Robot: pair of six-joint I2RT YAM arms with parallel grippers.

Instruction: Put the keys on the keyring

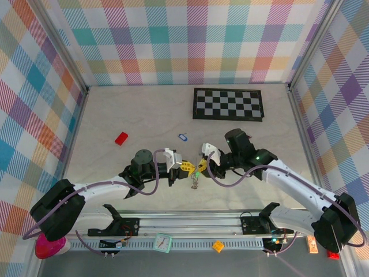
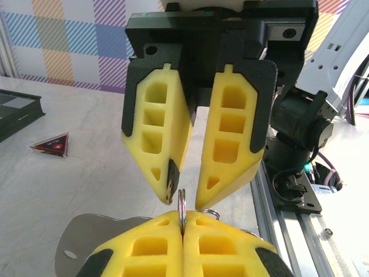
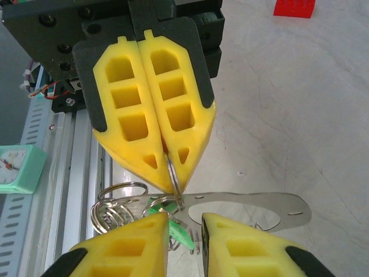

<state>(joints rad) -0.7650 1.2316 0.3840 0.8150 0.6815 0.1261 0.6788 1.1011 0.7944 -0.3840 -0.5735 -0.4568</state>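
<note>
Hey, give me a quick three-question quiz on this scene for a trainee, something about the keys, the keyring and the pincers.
1. True or false: the left pincer is shut on the keyring.
2. Where is the blue key? A: on the bare table, beyond both pincers. B: on the chequered board. C: clamped in the right pincer.
3. In the right wrist view, which key sits right by the keyring?

Key
1. True.
2. A.
3. The green key.
</note>
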